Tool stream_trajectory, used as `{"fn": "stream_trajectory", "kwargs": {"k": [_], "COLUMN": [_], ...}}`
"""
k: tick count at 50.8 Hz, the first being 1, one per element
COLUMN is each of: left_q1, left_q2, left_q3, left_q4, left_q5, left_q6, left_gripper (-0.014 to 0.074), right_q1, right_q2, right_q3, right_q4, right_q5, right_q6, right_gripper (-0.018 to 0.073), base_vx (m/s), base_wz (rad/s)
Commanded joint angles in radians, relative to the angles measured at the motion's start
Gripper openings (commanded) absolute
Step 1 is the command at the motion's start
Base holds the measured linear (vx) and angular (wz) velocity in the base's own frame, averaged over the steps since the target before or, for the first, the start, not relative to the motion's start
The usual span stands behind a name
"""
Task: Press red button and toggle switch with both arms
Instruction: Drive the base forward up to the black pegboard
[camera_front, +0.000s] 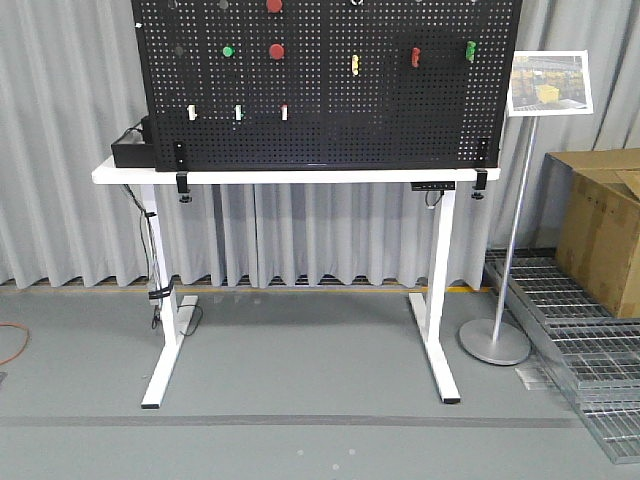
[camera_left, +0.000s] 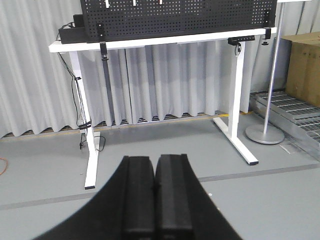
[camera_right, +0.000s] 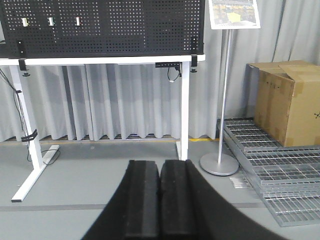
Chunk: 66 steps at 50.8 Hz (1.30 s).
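Left gripper (camera_left: 156, 167): fingers pressed together, nothing between them, low over the floor.
Right gripper (camera_right: 159, 167): also closed and empty.
Red button (camera_front: 276, 51): on the left half of the pegboard (camera_front: 330, 100), just right of a green button (camera_front: 228, 51).
Toggle switches (camera_front: 238, 112): a row of three white ones below the red button; which one is meant, I cannot tell.
Bearing: the pegboard stands ahead of and above both grippers, well apart. Both targets sit left of centre, so the left arm is probably nearer.

No writing can be read anywhere; the printed sign (camera_front: 549, 82) is too small to make out
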Motion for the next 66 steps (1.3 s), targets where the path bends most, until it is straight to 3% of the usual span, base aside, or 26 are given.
{"fn": "stream_trajectory", "kwargs": {"k": [1, 41, 66], "left_q1": [-0.002, -0.002, -0.002], "left_q2": [-0.015, -0.015, -0.015], "left_q3": [0.034, 0.034, 0.034], "left_q4": [-0.002, -0.002, -0.002], "left_q5": [-0.084, -0.084, -0.084], "left_q6": [-0.007, -0.007, -0.007], "left_gripper": [0.0002, 0.0002, 0.0002], "right_q1": [-0.007, -0.007, -0.007], "right_q2": [-0.016, -0.016, -0.016], "right_q3": [0.011, 0.011, 0.011], "right_q4": [-0.011, -0.011, -0.011], "right_q5": [-0.081, -0.082, -0.082], "right_q6": [-0.004, -0.004, -0.004], "right_gripper": [-0.0003, -0.0003, -0.0003], "base_vx": [0.00, 0.02, 0.31], "base_wz": [0.00, 0.00, -0.06]}}
